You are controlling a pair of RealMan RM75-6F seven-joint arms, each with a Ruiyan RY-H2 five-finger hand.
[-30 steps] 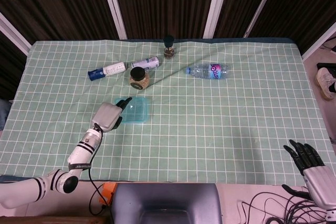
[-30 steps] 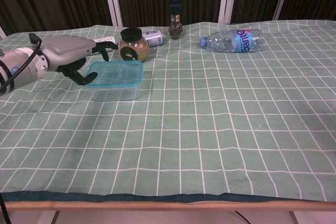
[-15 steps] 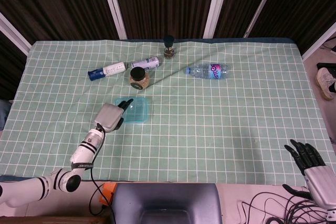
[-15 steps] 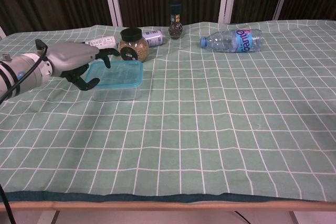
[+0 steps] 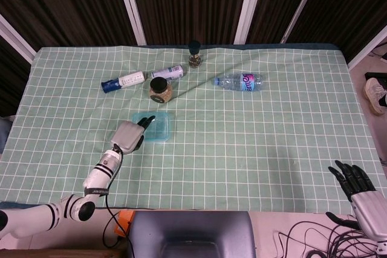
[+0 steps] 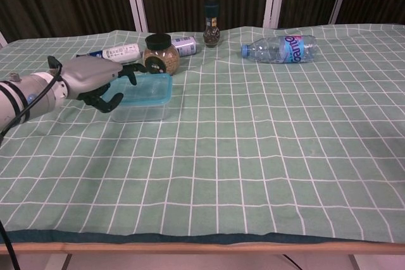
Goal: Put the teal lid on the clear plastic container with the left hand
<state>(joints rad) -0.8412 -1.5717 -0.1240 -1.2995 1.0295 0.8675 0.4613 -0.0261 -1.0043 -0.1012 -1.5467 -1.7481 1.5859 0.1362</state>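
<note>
The teal lid (image 5: 156, 127) (image 6: 146, 88) lies on top of the clear plastic container (image 6: 140, 111) at the table's left middle. My left hand (image 5: 130, 135) (image 6: 96, 79) hovers over the lid's left side, fingers spread and curved downward, holding nothing; whether the fingertips touch the lid I cannot tell. My right hand (image 5: 355, 188) hangs off the table's near right corner in the head view, fingers apart and empty. The chest view does not show it.
Behind the container stand a black-capped jar (image 5: 160, 89) (image 6: 159, 53) and a small spice bottle (image 5: 194, 54) (image 6: 212, 24). A blue-capped tube (image 5: 124, 81), a can (image 5: 169, 72) and a water bottle (image 5: 239, 81) (image 6: 280, 49) lie on the checked green cloth (image 5: 254, 137).
My left hand has moved slightly rightward and nearer over the lid's left edge. The lid and container stay in place. The right hand has not moved.
</note>
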